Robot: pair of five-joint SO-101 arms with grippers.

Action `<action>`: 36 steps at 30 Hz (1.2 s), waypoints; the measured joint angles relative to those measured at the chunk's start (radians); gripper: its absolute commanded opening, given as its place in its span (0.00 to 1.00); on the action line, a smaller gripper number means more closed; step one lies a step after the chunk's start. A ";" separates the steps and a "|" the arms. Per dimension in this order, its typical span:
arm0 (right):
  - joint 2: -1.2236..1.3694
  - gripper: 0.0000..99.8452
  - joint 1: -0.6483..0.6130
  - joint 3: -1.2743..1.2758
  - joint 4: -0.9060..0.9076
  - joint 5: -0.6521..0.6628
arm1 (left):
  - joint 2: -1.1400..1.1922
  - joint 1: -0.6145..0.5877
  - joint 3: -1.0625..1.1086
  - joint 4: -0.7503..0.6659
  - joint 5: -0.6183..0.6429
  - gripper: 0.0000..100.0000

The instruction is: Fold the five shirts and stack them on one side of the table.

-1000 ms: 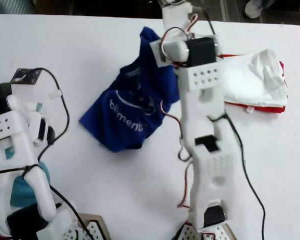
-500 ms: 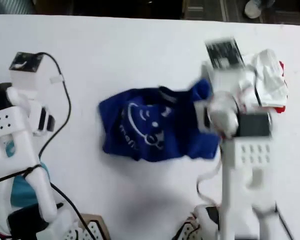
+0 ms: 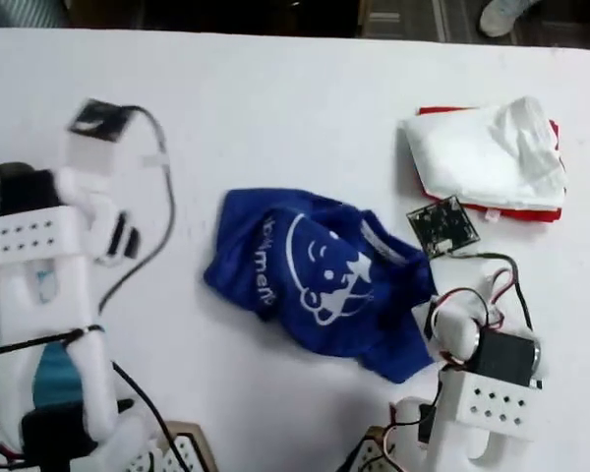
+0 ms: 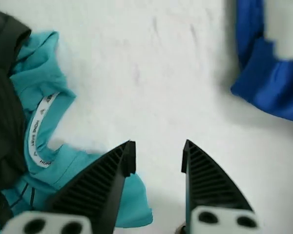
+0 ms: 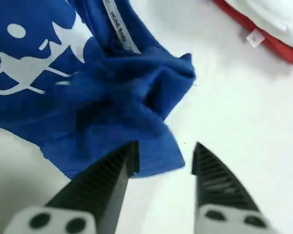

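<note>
White bench (image 3: 275, 88) now carries the blue shirt (image 3: 324, 280), pulled from the far side to its middle and let go. Right claw (image 5: 164, 148) stands apart, just short of the shirt's bunched corner. Left claw (image 4: 157, 146), likewise apart, hovers beside the teal shirt (image 4: 44, 122). Shirt apparently lies print-up but crumpled, so folding is not begun.

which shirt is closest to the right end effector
The blue shirt, whose edge lies just before the right end effector; the white shirt and red shirt sit stacked farther off.
</note>
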 measured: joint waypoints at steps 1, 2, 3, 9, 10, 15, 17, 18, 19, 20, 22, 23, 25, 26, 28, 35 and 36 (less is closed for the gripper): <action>-0.006 0.23 0.012 -0.005 0.000 0.000 | 0.000 0.034 0.005 0.000 0.006 0.18; -0.011 0.22 0.023 -0.021 0.000 -0.002 | 0.000 0.072 0.008 0.000 0.018 0.18; -0.015 0.22 0.037 -0.044 0.000 0.000 | 0.000 0.112 0.017 -0.008 0.040 0.18; -0.021 0.22 0.100 -0.198 0.000 -0.002 | 0.000 0.344 0.087 -0.121 0.141 0.21; -0.021 0.22 0.106 -0.204 0.000 0.000 | 0.000 0.381 0.110 -0.152 0.158 0.23; -0.025 0.22 0.115 -0.209 -0.006 0.000 | 0.000 0.450 0.238 -0.339 0.232 0.24; -0.025 0.22 0.115 -0.209 -0.005 0.000 | 0.000 0.448 0.307 -0.431 0.230 0.24; -0.025 0.22 0.117 -0.209 -0.003 0.000 | 0.000 0.446 0.342 -0.477 0.222 0.24; -0.025 0.22 0.123 -0.209 0.005 0.000 | 0.005 0.446 0.374 -0.520 0.209 0.24; -0.025 0.22 0.127 -0.209 0.011 0.000 | 0.015 0.440 0.402 -0.560 0.193 0.24; -0.025 0.22 0.144 -0.209 0.029 0.000 | 0.068 0.414 0.431 -0.631 0.167 0.24; -0.025 0.22 0.155 -0.209 0.037 0.000 | 0.104 0.404 0.431 -0.657 0.158 0.24; -0.025 0.22 0.176 -0.209 0.048 0.000 | 0.173 0.394 0.425 -0.678 0.153 0.24; -0.025 0.22 0.189 -0.209 0.048 0.000 | 0.215 0.396 0.408 -0.677 0.150 0.22; -0.025 0.22 0.204 -0.209 0.048 0.000 | 0.296 0.397 0.354 -0.652 0.147 0.14; -0.025 0.22 0.207 -0.209 0.028 0.000 | 0.417 0.408 0.132 -0.347 0.147 0.03; -0.025 0.22 0.207 -0.209 0.012 0.000 | 0.419 0.407 0.107 -0.292 0.147 0.03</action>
